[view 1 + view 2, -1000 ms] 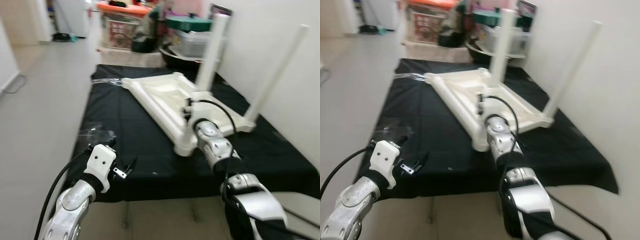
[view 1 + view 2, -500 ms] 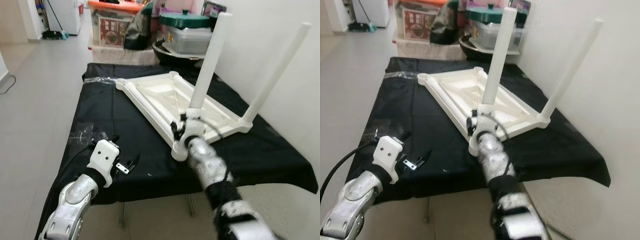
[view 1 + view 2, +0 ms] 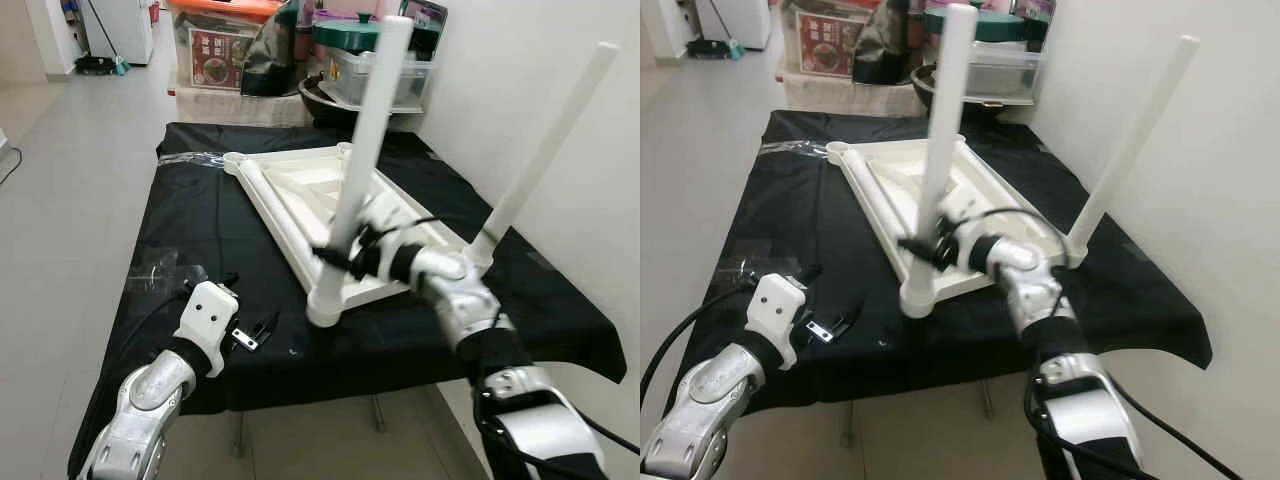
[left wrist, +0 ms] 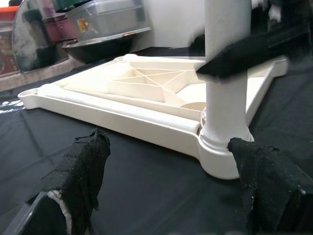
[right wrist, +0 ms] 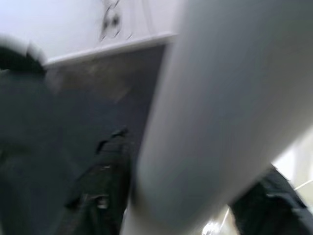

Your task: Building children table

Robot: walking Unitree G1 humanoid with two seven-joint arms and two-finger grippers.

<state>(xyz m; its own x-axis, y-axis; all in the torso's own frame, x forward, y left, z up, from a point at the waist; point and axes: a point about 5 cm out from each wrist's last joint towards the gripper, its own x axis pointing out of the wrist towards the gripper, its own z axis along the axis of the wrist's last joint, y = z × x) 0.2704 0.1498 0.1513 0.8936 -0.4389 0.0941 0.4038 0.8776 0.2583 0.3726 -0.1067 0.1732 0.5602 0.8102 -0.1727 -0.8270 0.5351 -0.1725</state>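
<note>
Left gripper (image 3: 262, 328), fingers spread and empty, hovers low over the black-covered table (image 3: 200, 230). Beyond it, right gripper (image 3: 345, 255) is open around the near white leg (image 3: 360, 150), seated in the upturned tabletop (image 3: 300, 195) corner.

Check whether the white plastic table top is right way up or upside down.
Upside down: the white plastic table top lies ribbed underside up on the black cloth, two white legs pointing upward.
</note>
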